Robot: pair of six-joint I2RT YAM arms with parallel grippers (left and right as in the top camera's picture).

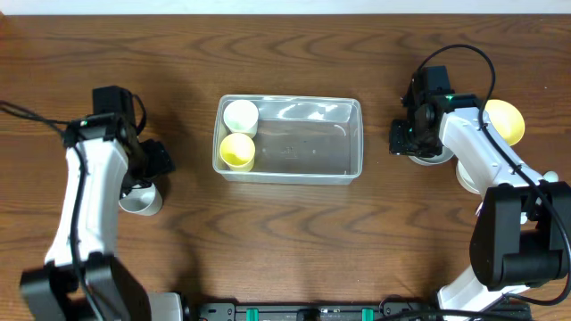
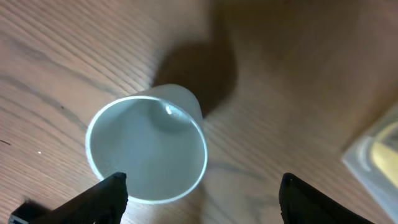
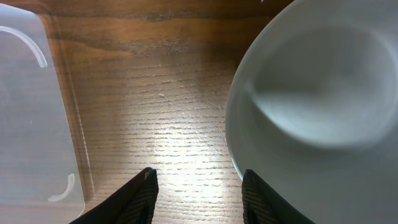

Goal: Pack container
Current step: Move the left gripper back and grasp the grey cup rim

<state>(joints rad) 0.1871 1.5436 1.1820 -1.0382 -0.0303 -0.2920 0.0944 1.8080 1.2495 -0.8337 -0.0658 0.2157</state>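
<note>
The clear container (image 1: 343,134) lies mid-table with a white cup (image 1: 240,116) and a yellow cup (image 1: 237,151) standing at its left end. My left gripper (image 1: 153,168) is open above a white cup (image 1: 141,201) on the table. In the left wrist view the cup (image 2: 146,149) sits by the left finger, and the jaws (image 2: 202,196) are wide apart. My right gripper (image 1: 406,138) is open beside a white bowl (image 1: 433,158). In the right wrist view the jaws (image 3: 199,186) are over bare wood, the bowl (image 3: 317,106) at the right finger, the container (image 3: 31,124) at the left.
A yellow bowl (image 1: 507,120) sits at the far right behind the right arm. Another white piece (image 1: 466,178) shows under that arm. The container's corner (image 2: 373,155) shows at the right of the left wrist view.
</note>
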